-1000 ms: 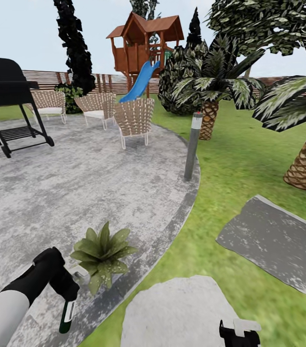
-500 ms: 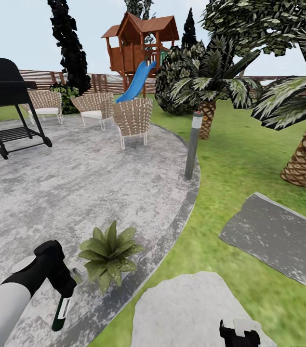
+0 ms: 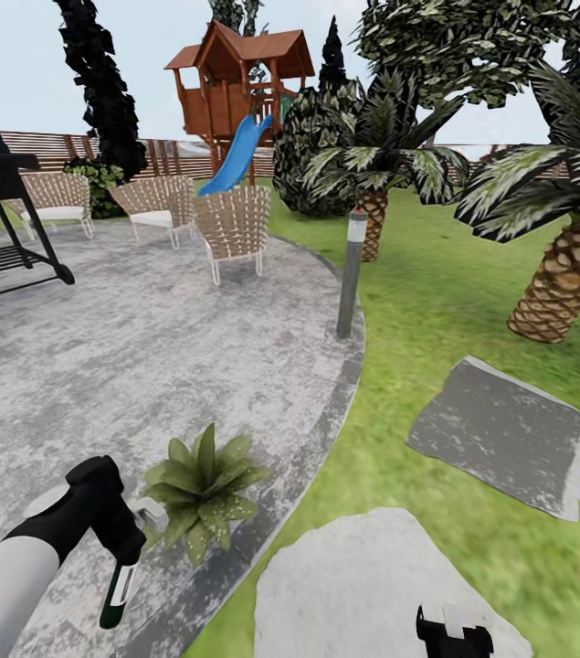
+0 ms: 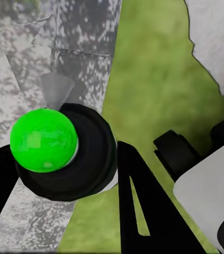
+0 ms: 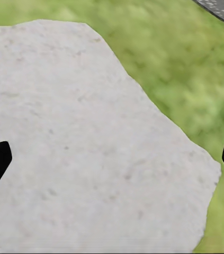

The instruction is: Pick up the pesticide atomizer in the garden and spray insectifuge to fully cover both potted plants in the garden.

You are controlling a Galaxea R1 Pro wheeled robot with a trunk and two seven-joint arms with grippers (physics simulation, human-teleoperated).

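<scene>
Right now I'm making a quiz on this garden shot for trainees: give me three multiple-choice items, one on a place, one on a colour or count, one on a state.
1. Where is the potted plant?
A. on the paving near its curved edge
B. on the lawn by a palm
C. on a wicker chair

2. What colour is the slide?
A. red
B. blue
C. yellow

3. What is the left gripper doing?
A. hanging open
B. holding the spray bottle
C. gripping a leaf

Answers:
1 A, grey mottled paving lies all round it.
2 B, it is blue below the wooden playhouse.
3 B, the dark-green bottle hangs down from its fingers.
</scene>
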